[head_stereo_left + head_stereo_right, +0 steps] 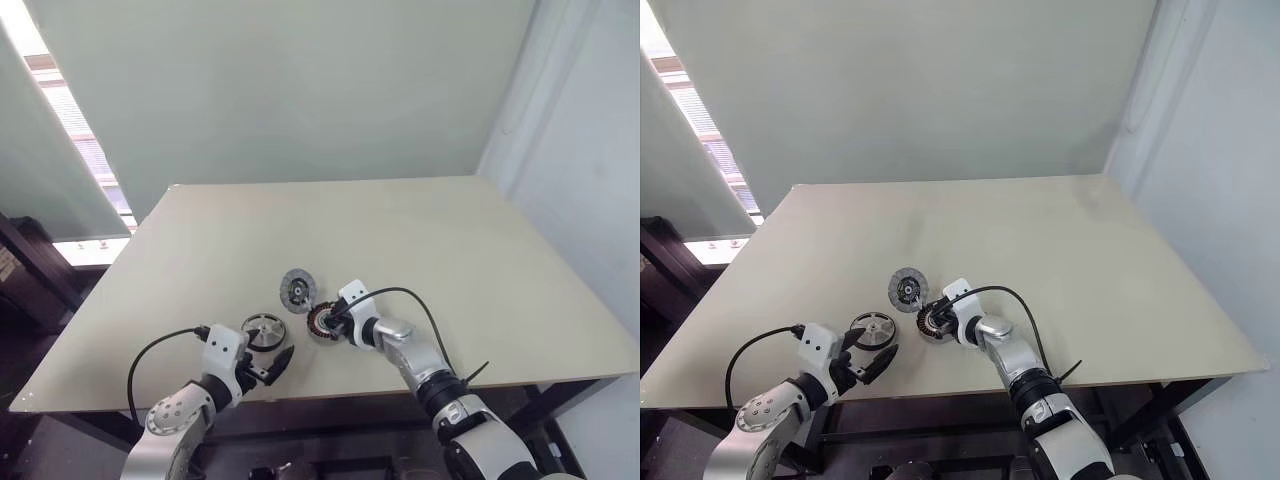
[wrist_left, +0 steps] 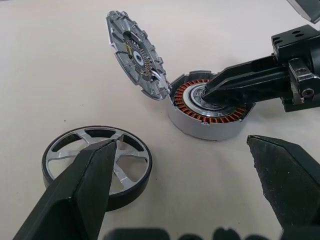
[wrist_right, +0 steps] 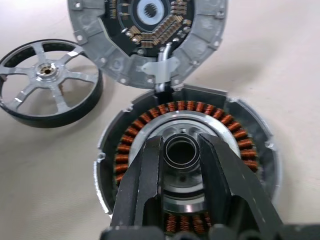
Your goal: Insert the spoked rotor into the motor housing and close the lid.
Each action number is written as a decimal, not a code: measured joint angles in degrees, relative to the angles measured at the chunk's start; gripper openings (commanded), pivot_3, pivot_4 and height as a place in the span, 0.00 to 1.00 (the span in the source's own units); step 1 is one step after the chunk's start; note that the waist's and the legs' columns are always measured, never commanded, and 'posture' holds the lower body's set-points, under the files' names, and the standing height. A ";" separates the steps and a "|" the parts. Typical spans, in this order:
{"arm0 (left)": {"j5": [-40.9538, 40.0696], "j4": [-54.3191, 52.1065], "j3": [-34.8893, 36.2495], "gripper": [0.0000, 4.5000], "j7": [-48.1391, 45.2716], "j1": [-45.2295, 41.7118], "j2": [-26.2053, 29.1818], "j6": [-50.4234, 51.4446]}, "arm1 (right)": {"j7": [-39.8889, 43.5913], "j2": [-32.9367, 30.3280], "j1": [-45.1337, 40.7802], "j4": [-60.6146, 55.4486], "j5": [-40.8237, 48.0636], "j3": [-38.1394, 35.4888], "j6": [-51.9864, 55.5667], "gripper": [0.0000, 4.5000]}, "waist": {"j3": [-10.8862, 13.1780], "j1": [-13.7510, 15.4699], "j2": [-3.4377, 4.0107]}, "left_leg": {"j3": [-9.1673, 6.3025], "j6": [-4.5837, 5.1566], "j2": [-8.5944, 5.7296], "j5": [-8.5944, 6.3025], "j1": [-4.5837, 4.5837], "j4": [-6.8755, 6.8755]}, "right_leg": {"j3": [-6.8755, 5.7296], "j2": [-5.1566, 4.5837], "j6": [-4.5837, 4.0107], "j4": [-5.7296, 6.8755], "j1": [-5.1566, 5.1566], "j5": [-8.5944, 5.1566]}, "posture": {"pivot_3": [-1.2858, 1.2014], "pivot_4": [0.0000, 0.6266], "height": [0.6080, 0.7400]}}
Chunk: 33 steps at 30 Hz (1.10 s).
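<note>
The spoked rotor (image 2: 97, 165) lies flat on the beige table (image 1: 480, 250), near its front edge, not yet in the motor housing (image 3: 187, 165). The housing sits just beside it, toward the robot's right, its ring of copper windings exposed around a silvery centre hub. The lid (image 2: 136, 54) stands tilted open, joined by a small hinge tab to the housing's far rim.

The right gripper (image 3: 181, 150) reaches over the housing with its two black fingers (image 3: 145, 175) narrowed on either side of the raised centre hub, pressed close against it.

The left gripper (image 2: 185, 180) hangs low over the table beside the rotor with its fingers spread wide, holding nothing; one fingertip sits over the rotor's near rim. A black cable (image 1: 150, 350) loops from the left wrist.
</note>
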 measured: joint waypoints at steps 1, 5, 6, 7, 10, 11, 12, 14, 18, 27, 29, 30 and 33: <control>0.00 0.00 0.00 1.00 0.02 0.00 0.00 0.00 | 0.02 0.01 -0.04 0.02 -0.20 0.00 -0.01 0.17 | 0.00 0.01 0.00 | 0.00 0.00 0.00 0.00 0.00 0.00 | 0.00 0.00 0.00 0.00 0.00 0.00 | 0.52 0.00 1.00; 0.00 0.00 -0.01 1.00 0.08 0.00 -0.02 0.01 | 0.21 0.12 -0.10 0.07 -0.51 0.00 -0.01 0.17 | 0.00 0.01 0.00 | 0.01 0.00 0.00 0.00 0.00 0.00 | 0.00 0.00 0.00 -0.02 0.01 0.00 | 0.52 0.00 1.00; 0.00 0.00 -0.01 1.00 0.10 0.00 -0.02 0.01 | 0.23 0.12 -0.10 0.07 -0.56 0.00 -0.02 0.17 | 0.00 0.01 0.00 | 0.01 0.00 0.00 0.00 0.00 0.00 | 0.00 -0.01 0.00 -0.02 0.01 0.00 | 0.52 0.00 1.00; 0.00 0.00 -0.01 1.00 0.15 0.00 -0.03 0.01 | 0.25 0.13 -0.10 0.07 -0.64 0.00 -0.03 0.17 | 0.00 0.01 0.00 | 0.00 0.00 0.00 0.00 0.00 0.00 | 0.00 0.00 0.00 -0.01 0.01 0.00 | 0.52 0.00 1.00; 0.01 0.00 -0.01 1.00 0.35 0.00 -0.06 0.01 | 0.28 0.15 -0.10 0.12 -0.91 0.00 -0.18 0.17 | 0.00 0.01 0.00 | 0.00 0.00 0.00 0.00 0.00 0.00 | 0.00 0.00 0.00 -0.01 0.00 0.00 | 0.52 0.00 1.00; 0.01 0.00 -0.01 1.00 0.41 0.00 -0.06 0.01 | 0.27 0.15 -0.10 0.18 -0.95 0.00 -0.27 0.17 | 0.00 0.01 0.00 | 0.00 0.00 0.00 0.00 0.00 0.00 | 0.00 0.00 0.00 -0.01 0.00 0.00 | 0.52 0.00 1.00; 0.01 0.00 -0.01 1.00 0.47 0.00 -0.06 0.01 | 0.26 0.15 -0.11 0.23 -1.01 0.00 -0.38 0.17 | 0.00 0.01 0.00 | 0.00 0.00 0.00 0.00 0.00 0.00 | 0.00 0.00 0.00 -0.01 0.01 0.00 | 0.52 0.00 1.00; 0.01 0.00 -0.02 1.00 0.56 0.00 -0.06 0.01 | 0.25 0.07 -0.15 0.30 -1.17 0.00 -0.50 0.17 | 0.00 0.02 0.00 | 0.00 0.00 0.00 0.00 0.00 0.00 | 0.00 0.00 0.00 -0.01 0.01 0.00 | 0.52 0.00 1.00; 0.02 0.00 -0.06 1.00 0.56 0.00 -0.06 0.01 | 0.24 -0.31 -0.23 0.29 -1.51 -0.02 -0.55 0.17 | 0.00 0.01 0.00 | 0.00 0.00 0.00 0.00 0.00 0.00 | 0.00 0.00 0.00 -0.01 0.01 0.00 | 0.52 0.00 1.00; 0.04 0.00 -0.28 1.00 0.30 -0.34 -0.17 -0.03 | 0.22 -0.60 -0.23 0.27 -1.62 -0.02 -0.63 0.17 | 0.00 0.02 0.00 | 0.00 0.00 0.00 0.00 0.00 0.00 | 0.00 0.00 0.00 -0.01 0.01 0.00 | 0.52 0.00 1.00; 0.04 0.00 -0.29 1.00 0.20 -0.39 -0.17 -0.04 | 0.23 -0.61 -0.23 0.27 -1.63 -0.02 -0.64 0.17 | 0.00 0.02 0.00 | 0.00 0.00 0.00 0.00 0.00 0.00 | 0.00 0.00 0.00 -0.01 0.01 0.00 | 0.52 0.00 1.00; 0.04 0.00 -0.29 1.00 0.13 -0.42 -0.17 -0.04 | 0.23 -0.60 -0.23 0.27 -1.63 -0.02 -0.64 0.17 | 0.00 0.02 0.00 | 0.00 0.00 0.00 0.00 0.00 0.00 | 0.00 0.00 0.00 -0.01 0.01 0.00 | 0.52 0.00 1.00; 0.06 0.01 -0.29 1.00 -0.02 -0.56 -0.17 -0.10 | 0.22 -0.60 -0.23 0.28 -1.67 -0.02 -0.66 0.17 | 0.00 0.02 0.00 | 0.00 0.00 0.00 0.00 0.00 0.00 | 0.00 0.00 0.00 -0.01 0.01 0.00 | 0.52 0.00 1.00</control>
